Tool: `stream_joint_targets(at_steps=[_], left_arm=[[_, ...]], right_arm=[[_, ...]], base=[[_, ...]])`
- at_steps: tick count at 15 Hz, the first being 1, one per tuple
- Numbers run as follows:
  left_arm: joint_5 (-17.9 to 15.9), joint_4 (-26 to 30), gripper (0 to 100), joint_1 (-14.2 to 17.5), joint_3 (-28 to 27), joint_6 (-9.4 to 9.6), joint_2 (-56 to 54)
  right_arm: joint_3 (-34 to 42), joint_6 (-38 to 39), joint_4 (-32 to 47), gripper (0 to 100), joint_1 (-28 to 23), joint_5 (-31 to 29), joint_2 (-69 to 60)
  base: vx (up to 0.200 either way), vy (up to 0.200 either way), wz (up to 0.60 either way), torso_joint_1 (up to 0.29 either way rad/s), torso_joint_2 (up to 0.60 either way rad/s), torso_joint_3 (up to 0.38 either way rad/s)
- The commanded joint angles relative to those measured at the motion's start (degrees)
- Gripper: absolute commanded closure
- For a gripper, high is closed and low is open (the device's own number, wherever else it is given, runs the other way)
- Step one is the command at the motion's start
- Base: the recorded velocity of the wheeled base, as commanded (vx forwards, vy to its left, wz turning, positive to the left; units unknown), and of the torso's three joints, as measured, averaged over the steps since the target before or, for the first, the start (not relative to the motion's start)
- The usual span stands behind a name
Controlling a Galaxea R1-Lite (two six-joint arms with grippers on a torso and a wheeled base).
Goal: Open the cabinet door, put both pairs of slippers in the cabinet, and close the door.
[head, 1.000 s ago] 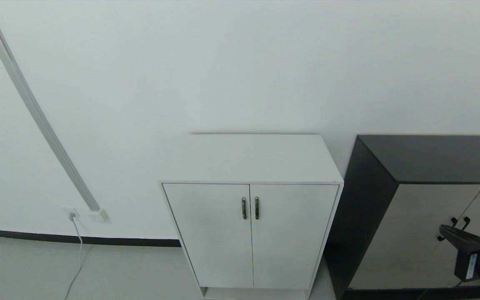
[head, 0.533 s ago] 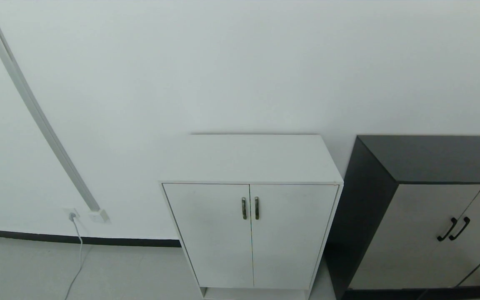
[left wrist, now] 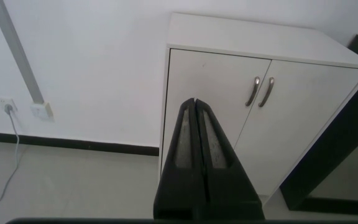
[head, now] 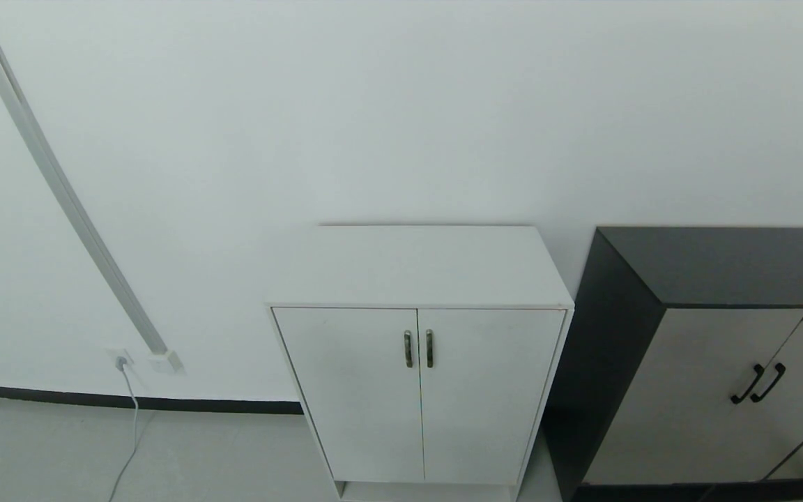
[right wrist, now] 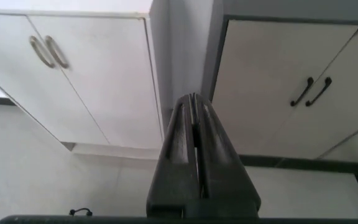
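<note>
Both cabinets stand against the wall with their doors flush. The white cabinet point(head: 485, 397) is straight ahead of me, and the dark cabinet point(head: 614, 362) is just beside it on my right. I cannot tell whether slippers sit behind either pair of doors.

The left gripper point(left wrist: 195, 102) has its fingers pressed together with nothing between them. It hangs in front of the white cabinet's left door, below the bar handles point(left wrist: 260, 92). The right gripper point(right wrist: 194, 96) is pinched together the same way and is also empty. It points at the gap between the two cabinets, with the black handles point(right wrist: 312, 91) off to one side.

I judge that a door pull is the move to get right, if one is due at all. Before closing in, I would spread the fingers wide, because pinched tips will only bump the bar. I would come at the handle square to the door face and put one finger behind the bar at mid-height. Then I would close lightly, since a hard squeeze adds nothing on a rigid bar.

The paired handles sit nearly touching at the centre seam, so I would approach from the outer side to avoid catching the neighbour. The hinges look to be on each door's outer edge. I would therefore pull along an arc rather than straight back, or the grip may slide off.
</note>
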Motion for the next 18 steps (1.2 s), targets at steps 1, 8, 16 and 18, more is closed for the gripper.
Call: stream_joint_targets(at_steps=[1, 8, 16, 18], left_arm=[[0.0, 0.0, 100, 0.0, 0.0, -0.02, 0.1], [0.0, 0.0, 100, 0.0, 0.0, -0.02, 0.1], [0.0, 0.0, 100, 0.0, 0.0, -0.02, 0.1], [0.0, 0.0, 100, 0.0, 0.0, -0.02, 0.1]], right_arm=[[0.8, -0.1, 2.7, 100, 0.3, 1.7, -5.5], [5.3, -1.3, 11.9, 100, 0.3, 6.7, -14.1], [5.2, -1.9, 12.2, 100, -8.3, 7.4, -21.1], [5.2, -1.9, 12.2, 100, -9.5, 7.4, -22.9]], base=[[0.0, 0.0, 0.0, 0.0, 0.0, 0.0], [0.0, 0.0, 0.0, 0.0, 0.0, 0.0], [0.0, 0.0, 0.0, 0.0, 0.0, 0.0], [0.0, 0.0, 0.0, 0.0, 0.0, 0.0]])
